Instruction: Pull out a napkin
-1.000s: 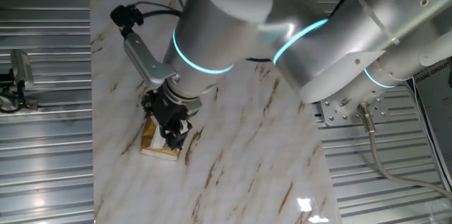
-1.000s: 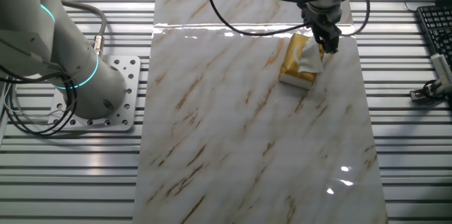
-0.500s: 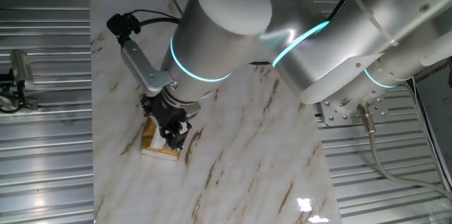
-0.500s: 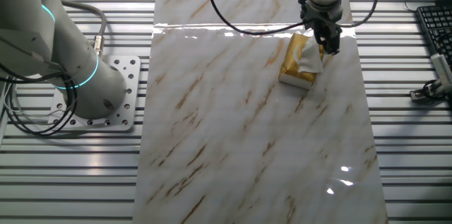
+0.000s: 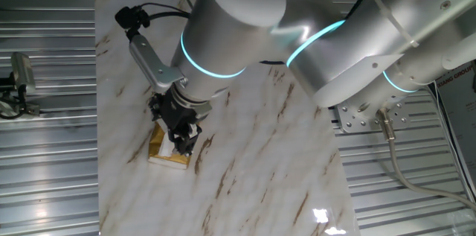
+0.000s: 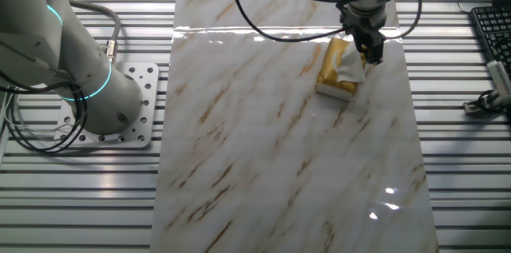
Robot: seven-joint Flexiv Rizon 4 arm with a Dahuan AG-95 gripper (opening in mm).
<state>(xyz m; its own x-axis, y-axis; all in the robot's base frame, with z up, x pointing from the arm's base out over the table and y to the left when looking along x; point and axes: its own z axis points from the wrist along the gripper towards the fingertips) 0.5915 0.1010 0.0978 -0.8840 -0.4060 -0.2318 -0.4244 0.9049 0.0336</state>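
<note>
Fingers [image 5: 184, 147] point down onto the top of the golden pack [image 5: 159, 149], at the white napkin [image 6: 350, 66] that stands up from its opening. Whether they are clamped on the sheet or merely straddling it cannot be told: in one fixed view the wrist covers the tips, and in the other fixed view they are too small to resolve.

The napkin is bunched on the pack's upper face, toward the 3 o'clock side in the other fixed view, still rooted in the pack. This vertical approach suits an upward draw, judged to lift the sheet without dragging the light pack.

The pack lies flat on the marble-patterned counter [image 6: 263, 141], near its far end at about 1 o'clock. No legible brand or writing shows on the pack; lettering at the frame edge is too cropped to read.
</note>
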